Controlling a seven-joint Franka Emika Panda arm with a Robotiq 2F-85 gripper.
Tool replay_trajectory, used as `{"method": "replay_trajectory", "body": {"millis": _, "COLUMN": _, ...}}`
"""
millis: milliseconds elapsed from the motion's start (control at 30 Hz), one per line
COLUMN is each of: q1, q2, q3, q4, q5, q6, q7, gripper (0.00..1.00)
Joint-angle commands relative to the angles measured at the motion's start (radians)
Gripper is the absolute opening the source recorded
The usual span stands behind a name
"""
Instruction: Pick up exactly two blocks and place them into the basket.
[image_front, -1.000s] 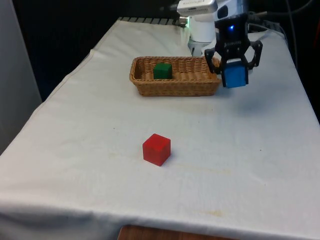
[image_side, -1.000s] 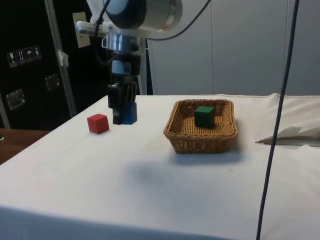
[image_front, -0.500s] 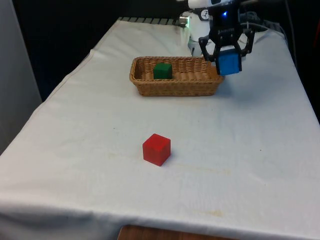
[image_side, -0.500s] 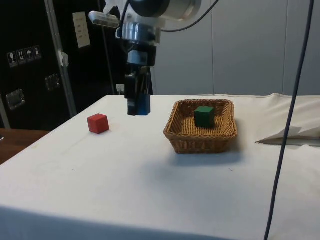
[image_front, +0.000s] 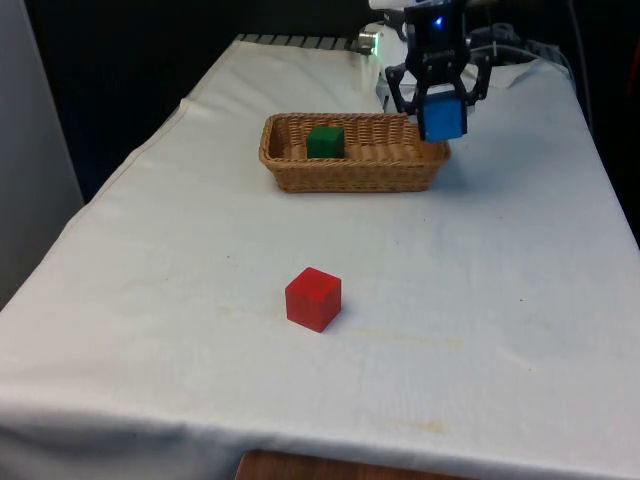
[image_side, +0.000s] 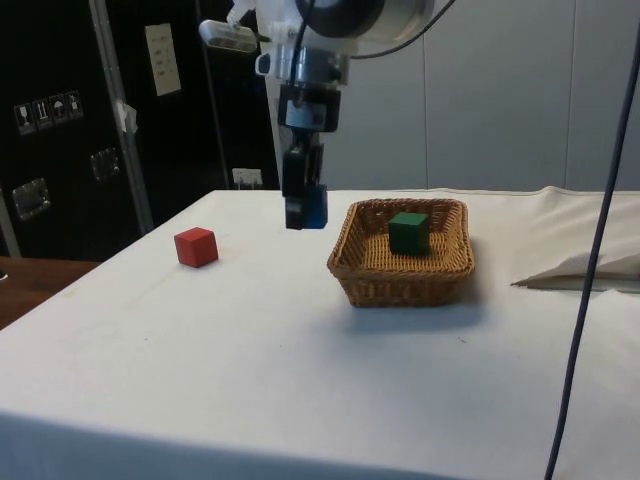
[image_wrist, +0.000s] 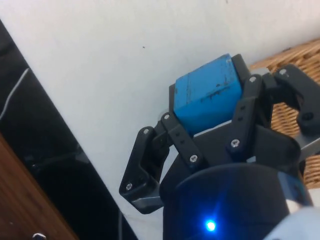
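Blue block carried in the air, just short of the basket's rim.

On the white-clothed table the wicker basket sits toward the far end, already holding a green block near one end wall (so this would be the second block). The gripper has its fingers closed on a blue block, hanging well above the cloth; in the side view it is just outside the basket's rim, on the side toward the red block. The coming move looks like a short sideways carry over that rim. The red block lies alone, well apart, nearer the table's front edge.
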Motion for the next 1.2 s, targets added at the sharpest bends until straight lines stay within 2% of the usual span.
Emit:
{"method": "replay_trajectory", "body": {"millis": 0, "q1": 0.002, "q2": 0.001, "q3": -0.010, "q4": -0.017, "q5": -0.041, "q6": 0.021, "q7": 0.022, "gripper": 0.00}}
{"method": "replay_trajectory", "body": {"millis": 100, "q1": -0.001, "q2": -0.010, "q3": -0.014, "q4": -0.040, "q5": -0.070, "q6": 0.034, "q7": 0.024, "gripper": 0.00}}
{"method": "replay_trajectory", "body": {"millis": 133, "q1": -0.003, "q2": -0.018, "q3": -0.006, "q4": -0.033, "q5": -0.038, "q6": 0.019, "q7": 0.001, "gripper": 0.00}}
{"method": "replay_trajectory", "body": {"millis": 167, "q1": -0.002, "q2": -0.012, "q3": -0.015, "q4": -0.046, "q5": -0.078, "q6": 0.037, "q7": 0.024, "gripper": 0.00}}
{"method": "replay_trajectory", "body": {"millis": 367, "q1": -0.008, "q2": -0.029, "q3": -0.023, "q4": -0.080, "q5": -0.125, "q6": 0.053, "q7": 0.025, "gripper": 0.00}}
{"method": "replay_trajectory", "body": {"millis": 400, "q1": -0.008, "q2": -0.039, "q3": -0.016, "q4": -0.075, "q5": -0.093, "q6": 0.038, "q7": 0.002, "gripper": 0.00}}
{"method": "replay_trajectory", "body": {"millis": 433, "q1": -0.009, "q2": -0.031, "q3": -0.025, "q4": -0.084, "q5": -0.131, "q6": 0.054, "q7": 0.024, "gripper": 0.00}}
{"method": "replay_trajectory", "body": {"millis": 600, "q1": -0.013, "q2": -0.040, "q3": -0.037, "q4": -0.105, "q5": -0.170, "q6": 0.057, "q7": 0.021, "gripper": 0.00}}
{"method": "replay_trajectory", "body": {"millis": 667, "q1": -0.014, "q2": -0.041, "q3": -0.043, "q4": -0.111, "q5": -0.180, "q6": 0.057, "q7": 0.018, "gripper": 0.00}}
{"method": "replay_trajectory", "body": {"millis": 700, "q1": -0.012, "q2": -0.051, "q3": -0.038, "q4": -0.108, "q5": -0.155, "q6": 0.045, "q7": 0.002, "gripper": 0.00}}
{"method": "replay_trajectory", "body": {"millis": 733, "q1": -0.014, "q2": -0.041, "q3": -0.046, "q4": -0.114, "q5": -0.185, "q6": 0.056, "q7": 0.016, "gripper": 0.00}}
{"method": "replay_trajectory", "body": {"millis": 800, "q1": -0.016, "q2": -0.041, "q3": -0.054, "q4": -0.121, "q5": -0.199, "q6": 0.055, "q7": 0.012, "gripper": 0.00}}
{"method": "replay_trajectory", "body": {"millis": 933, "q1": -0.017, "q2": -0.040, "q3": -0.067, "q4": -0.132, "q5": -0.215, "q6": 0.054, "q7": 0.004, "gripper": 0.00}}
{"method": "replay_trajectory", "body": {"millis": 967, "q1": -0.015, "q2": -0.050, "q3": -0.065, "q4": -0.131, "q5": -0.198, "q6": 0.045, "q7": -0.006, "gripper": 0.00}}
{"method": "replay_trajectory", "body": {"millis": 1000, "q1": -0.017, "q2": -0.040, "q3": -0.070, "q4": -0.135, "q5": -0.220, "q6": 0.054, "q7": 0.003, "gripper": 0.00}}
{"method": "replay_trajectory", "body": {"millis": 1167, "q1": -0.021, "q2": -0.037, "q3": -0.090, "q4": -0.154, "q5": -0.246, "q6": 0.057, "q7": -0.008, "gripper": 0.00}}
